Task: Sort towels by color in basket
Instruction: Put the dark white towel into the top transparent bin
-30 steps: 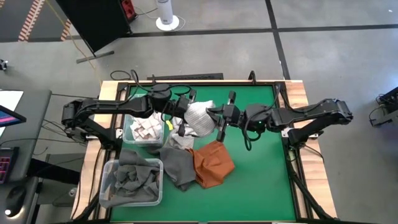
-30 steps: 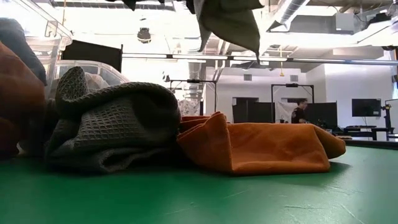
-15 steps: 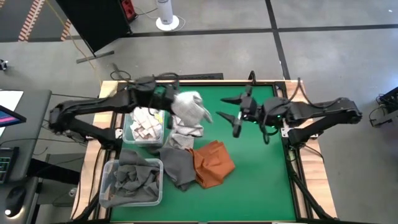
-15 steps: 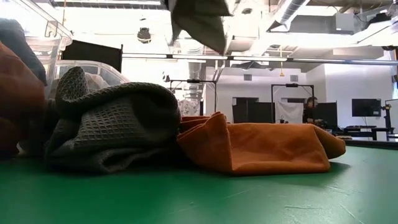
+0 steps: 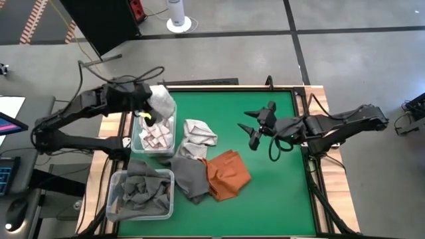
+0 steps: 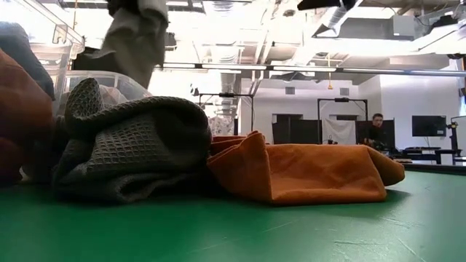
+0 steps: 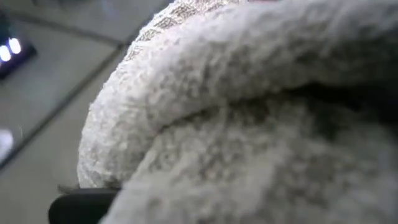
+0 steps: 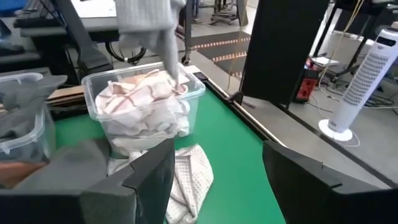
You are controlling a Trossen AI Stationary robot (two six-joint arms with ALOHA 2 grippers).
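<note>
Green felt tabletop (image 5: 265, 192) carries a rust-orange cloth (image 5: 227, 174), dark grey waffle towel (image 5: 189, 176) and white towel (image 5: 198, 135). Left gripper (image 5: 147, 106) pinches a pale grey towel (image 5: 162, 101) over the clear plastic bin (image 5: 154, 136); right gripper (image 5: 255, 126) hovers spread. Only low view shows a person (image 6: 375, 129) beyond.

1. A grey concrete floor (image 5: 219, 16) is surrounding the green table (image 5: 265, 199).
2. A white tower fan (image 5: 176, 13) is standing beyond the table, beside a black panel (image 5: 99, 23).
3. Ceiling lights (image 6: 240, 29) are glaring over dark monitors (image 6: 428, 125), where a person (image 6: 375, 131) is sitting.
</note>
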